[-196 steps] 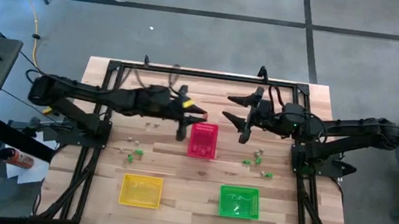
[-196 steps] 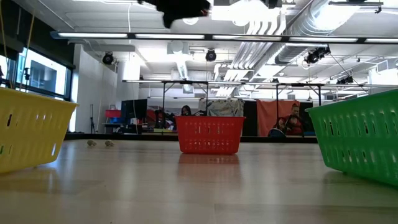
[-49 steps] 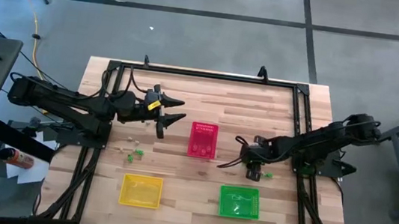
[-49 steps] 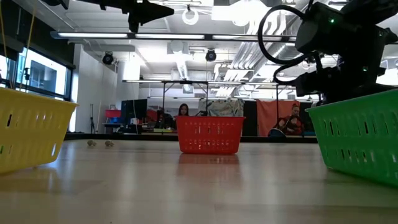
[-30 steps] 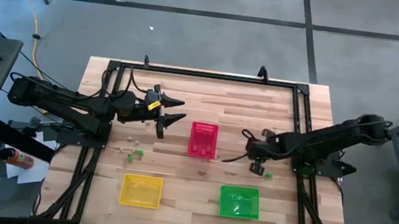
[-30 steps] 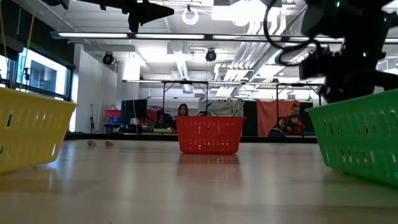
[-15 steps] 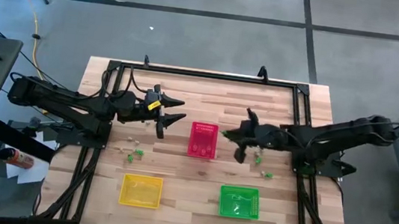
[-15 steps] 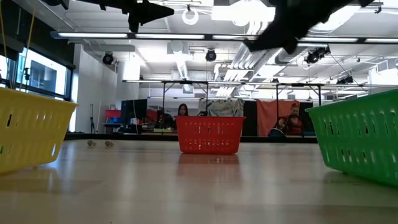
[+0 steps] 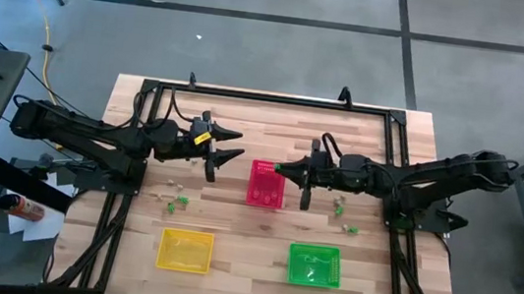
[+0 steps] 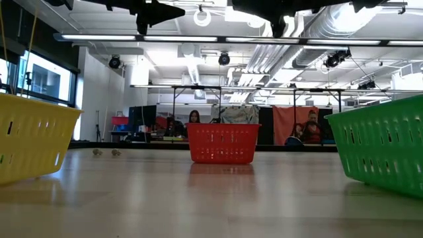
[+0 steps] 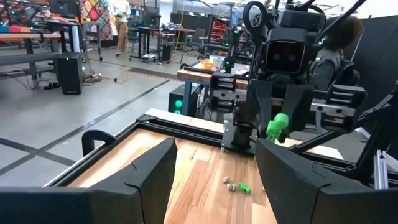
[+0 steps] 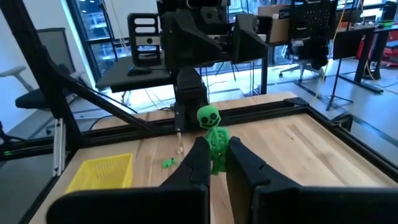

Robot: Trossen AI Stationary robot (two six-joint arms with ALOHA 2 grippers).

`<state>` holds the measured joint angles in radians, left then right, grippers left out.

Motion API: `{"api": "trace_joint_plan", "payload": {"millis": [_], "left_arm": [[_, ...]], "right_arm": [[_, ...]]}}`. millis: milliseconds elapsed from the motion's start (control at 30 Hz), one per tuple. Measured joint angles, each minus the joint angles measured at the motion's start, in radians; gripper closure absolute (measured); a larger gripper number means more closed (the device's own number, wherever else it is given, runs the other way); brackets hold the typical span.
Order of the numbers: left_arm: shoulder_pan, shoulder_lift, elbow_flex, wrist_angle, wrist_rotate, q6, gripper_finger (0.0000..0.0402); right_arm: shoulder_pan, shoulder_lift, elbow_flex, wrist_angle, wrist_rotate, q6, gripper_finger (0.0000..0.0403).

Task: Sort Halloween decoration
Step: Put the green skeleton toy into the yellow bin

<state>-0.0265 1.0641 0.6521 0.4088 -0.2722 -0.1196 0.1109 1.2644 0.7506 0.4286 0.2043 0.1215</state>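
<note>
From table height little of either arm could be seen: only dark shapes cut off at the top edge, and the trinkets on the wood showed there as two small pale specks (image 10: 106, 153) far off to the left of the red basket (image 10: 223, 143). From above, the loose pieces were too small to tell apart by shape, only by colour: a cluster of green and pale bits (image 9: 177, 197) near the left arm, above the yellow basket (image 9: 185, 250), and another scatter of green and pale bits (image 9: 341, 214) under the right arm, above the green basket (image 9: 314, 265). What lay inside the baskets could not be made out. The right gripper (image 9: 281, 169) hung in the air at the right-hand edge of the pink-red basket (image 9: 267, 184), its fingers (image 12: 200, 160) pinched tight on a little green skeleton figure (image 12: 213, 134), whose round head and ribbed body stood up above the fingertips; the same green figure (image 11: 277, 126) showed in the other arm's camera, held out in front of the right arm. The left gripper (image 9: 225, 149) waited above the table to the left of the pink-red basket, clear of the wood, its two fingers (image 11: 148, 175) spread wide apart with nothing between them. Beyond the table, people sat in the room behind (image 10: 310, 131), small and indistinct.
</note>
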Motion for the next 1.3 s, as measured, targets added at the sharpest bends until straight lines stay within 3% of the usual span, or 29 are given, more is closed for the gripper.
{"api": "trace_joint_plan", "payload": {"millis": [867,1067,1300], "left_arm": [[0.000,0.000,0.000,0.000,0.000,-0.009,0.0190],[0.000,0.000,-0.001,-0.001,0.000,-0.009,0.0190],[-0.001,0.000,-0.001,0.003,0.000,-0.027,0.0190]], "right_arm": [[0.000,0.007,0.000,0.004,-0.026,0.002,0.0393],[0.033,0.133,0.066,-0.070,-0.182,0.021,0.0393],[0.095,0.385,0.251,-0.073,-0.296,-0.034,0.0393]]}}
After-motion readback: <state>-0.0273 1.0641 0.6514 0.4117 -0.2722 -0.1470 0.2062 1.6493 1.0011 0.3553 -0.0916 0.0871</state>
